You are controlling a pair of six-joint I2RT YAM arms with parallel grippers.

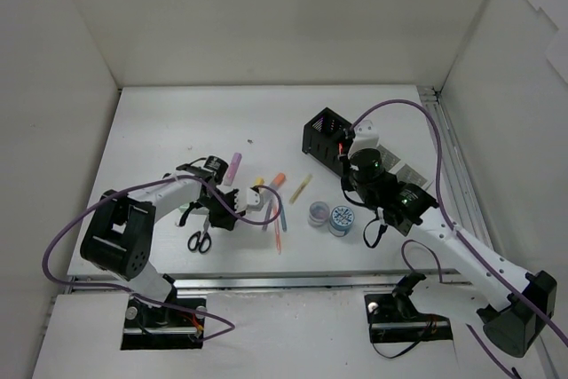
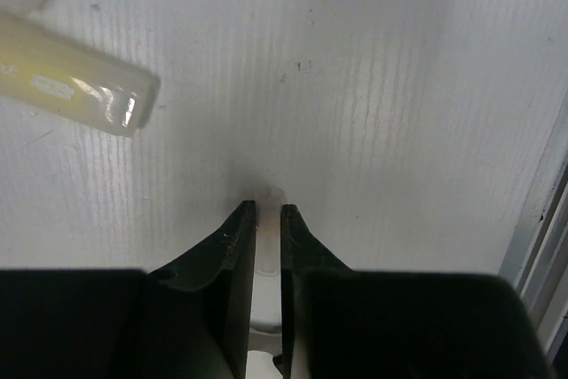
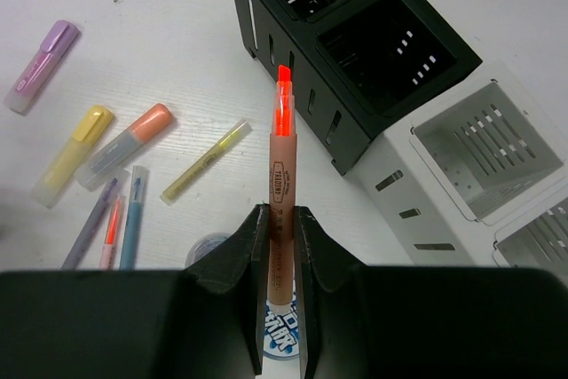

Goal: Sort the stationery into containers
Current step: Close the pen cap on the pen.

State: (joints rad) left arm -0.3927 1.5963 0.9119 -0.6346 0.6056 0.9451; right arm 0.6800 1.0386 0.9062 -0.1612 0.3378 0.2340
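Progress: early, by my reckoning. Lower left of the top view, the black-handled scissors (image 1: pixel 199 240) lie loose on the table (image 1: pixel 160 130). Just right of them my left pincer (image 2: pixel 268 212) is clenched on a thin pale stick (image 2: pixel 269 197), low against the surface; what sort of pen it is I cannot tell. Centre of frame, all loose: purple highlighter (image 1: pixel 235 166), yellow highlighter (image 3: pixel 73 153), orange highlighter (image 1: pixel 278 182), yellow-green pen (image 1: pixel 302 188), a few thin pens (image 1: pixel 277 224), then two small jars (image 1: pixel 341 218). Right of centre my right pincer (image 3: pixel 282 219) grasps an uncapped orange marker (image 3: pixel 282 144), tip toward the black organizer (image 3: pixel 293 86); the white organizer (image 3: pixel 399 188) sits touching it on the right. Every compartment I can see into looks empty, so nothing is sorted yet. The top view gives the whole spread and the scissors, but my right arm covers most of the white organizer and neither grip shows. Only the left wrist view shows the stick between my fingers. The right wrist view looks down into the compartments.
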